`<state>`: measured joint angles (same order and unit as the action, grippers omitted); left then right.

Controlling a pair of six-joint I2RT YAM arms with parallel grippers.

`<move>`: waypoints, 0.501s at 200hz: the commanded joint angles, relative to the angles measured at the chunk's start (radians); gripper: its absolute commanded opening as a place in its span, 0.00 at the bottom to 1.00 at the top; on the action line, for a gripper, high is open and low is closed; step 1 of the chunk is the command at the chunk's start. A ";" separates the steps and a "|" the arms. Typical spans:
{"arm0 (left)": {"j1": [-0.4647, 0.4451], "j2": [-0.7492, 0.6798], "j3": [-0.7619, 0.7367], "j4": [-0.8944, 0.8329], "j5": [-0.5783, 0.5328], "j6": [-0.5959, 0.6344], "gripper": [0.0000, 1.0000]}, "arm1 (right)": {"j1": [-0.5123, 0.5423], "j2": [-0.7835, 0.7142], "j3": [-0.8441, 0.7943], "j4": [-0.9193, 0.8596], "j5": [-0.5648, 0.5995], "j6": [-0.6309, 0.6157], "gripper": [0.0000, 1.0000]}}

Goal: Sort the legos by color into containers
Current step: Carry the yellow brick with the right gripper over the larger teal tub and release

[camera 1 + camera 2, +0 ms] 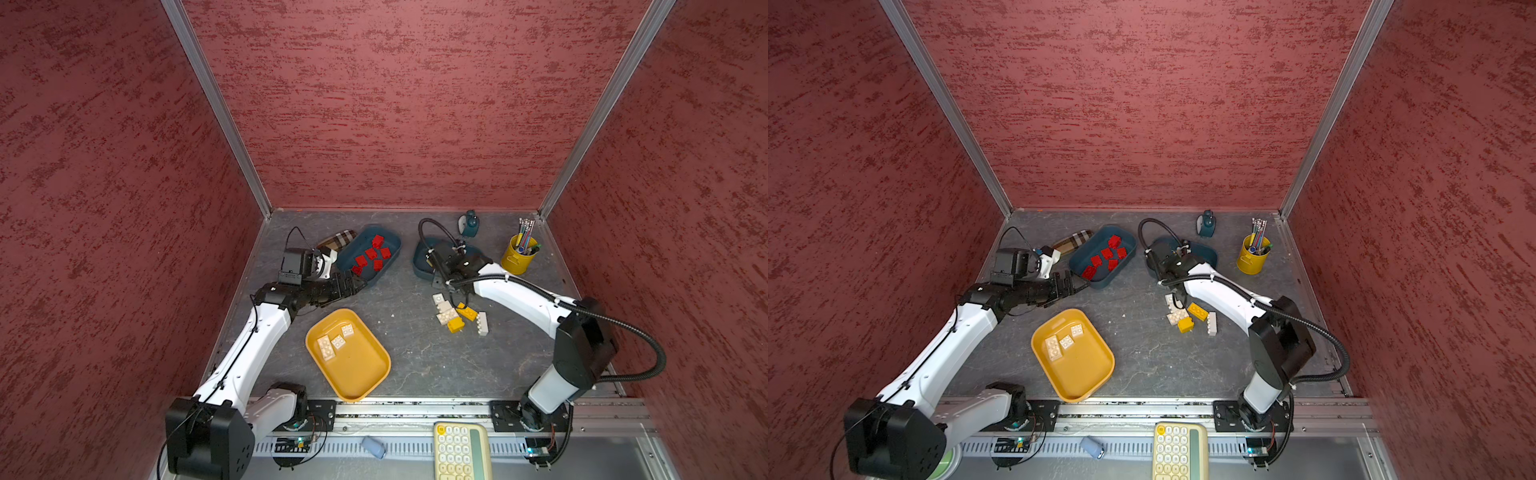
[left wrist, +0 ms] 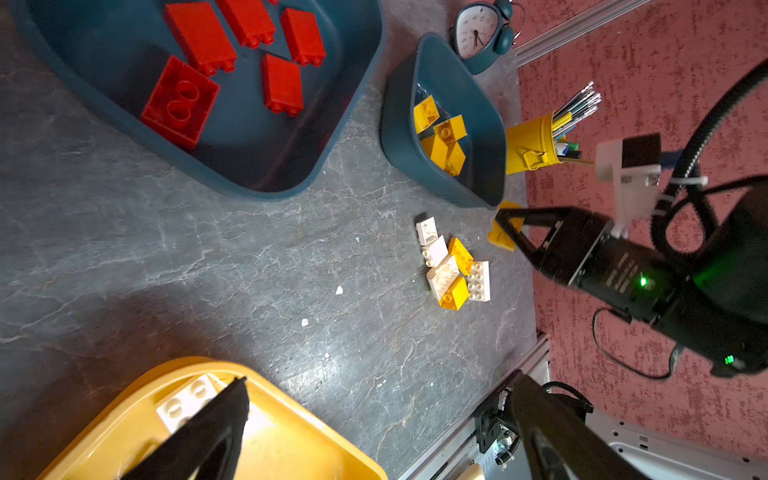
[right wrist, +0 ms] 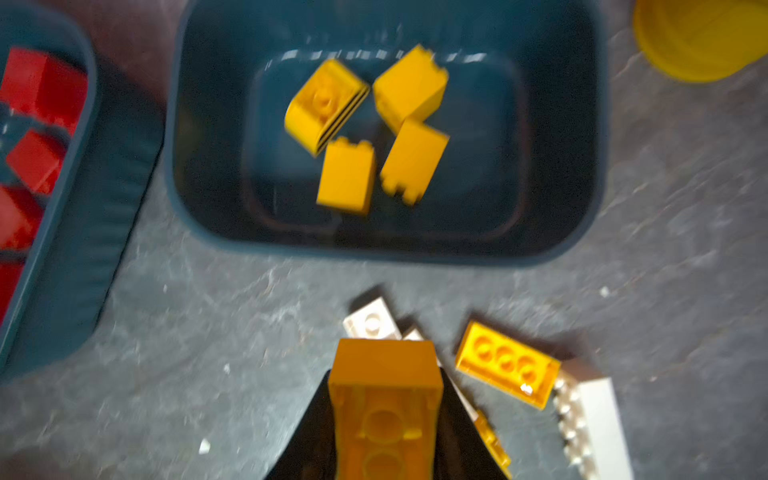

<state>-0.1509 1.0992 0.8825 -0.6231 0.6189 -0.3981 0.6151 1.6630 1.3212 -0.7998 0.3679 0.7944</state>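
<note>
Yellow lego (image 3: 384, 395) clamped in right fingers (image 3: 305, 453) hangs by the far-right teal tray (image 3: 208, 187) of yellows, likely its destination; left fingers (image 2: 208, 432) wide, empty.

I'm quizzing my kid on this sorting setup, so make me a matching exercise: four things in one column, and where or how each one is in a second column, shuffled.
Column one:
1. red legos
2. mustard tray
3. right gripper
4. left gripper

Column two:
A. jaws wide open, empty
B. holds three white legos
C. lie in a teal tray
D. jaws shut on a yellow lego

Pairs: 1-C, 2-B, 3-D, 4-A
</note>
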 commanded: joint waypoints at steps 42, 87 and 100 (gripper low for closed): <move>-0.027 0.029 0.022 0.101 0.051 -0.055 0.99 | -0.239 0.117 0.115 0.118 0.041 -0.276 0.22; -0.036 0.061 0.027 0.103 0.060 -0.053 0.99 | -0.320 0.246 0.157 0.192 -0.011 -0.325 0.25; -0.036 0.061 0.028 0.101 0.057 -0.050 1.00 | -0.334 0.272 0.163 0.208 -0.030 -0.327 0.25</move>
<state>-0.1810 1.1606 0.8848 -0.5404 0.6575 -0.4553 0.3019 1.8996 1.4498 -0.6491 0.3729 0.5079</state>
